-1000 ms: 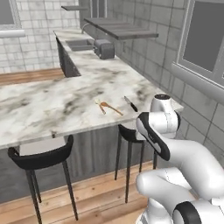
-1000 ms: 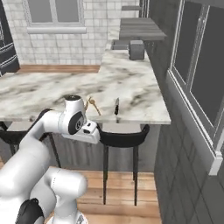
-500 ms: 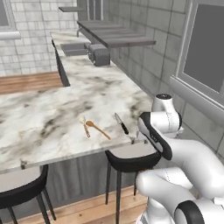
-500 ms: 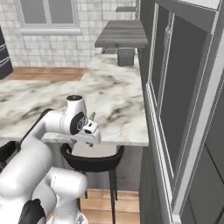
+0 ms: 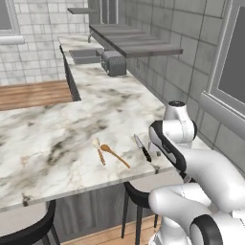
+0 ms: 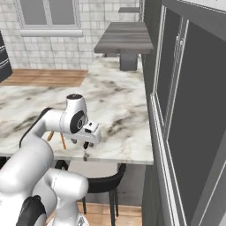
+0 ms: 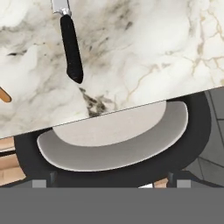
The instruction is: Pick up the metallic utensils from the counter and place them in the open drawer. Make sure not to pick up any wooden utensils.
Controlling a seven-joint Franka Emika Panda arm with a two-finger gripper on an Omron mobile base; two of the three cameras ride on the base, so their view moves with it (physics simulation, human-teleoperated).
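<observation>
Nearby, a black-handled silver knife (image 5: 142, 148) lies flat on the counter (image 5: 57, 143) beside two wooden utensils (image 5: 109, 153); whether the gripper (image 6: 86, 152) is open cannot be told.

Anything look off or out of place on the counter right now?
Nothing spilled or damaged. Three utensils lie flat near the counter front edge: a wooden spoon, a wooden-handled fork, and a black-handled knife whose handle tip sits close to the edge, above a bar stool.

White grey-veined counter (image 5: 57, 139); 2 orange-brown wooden utensils (image 5: 114, 155); black-handled, seemingly silver-bladed knife (image 7: 71, 46).
</observation>
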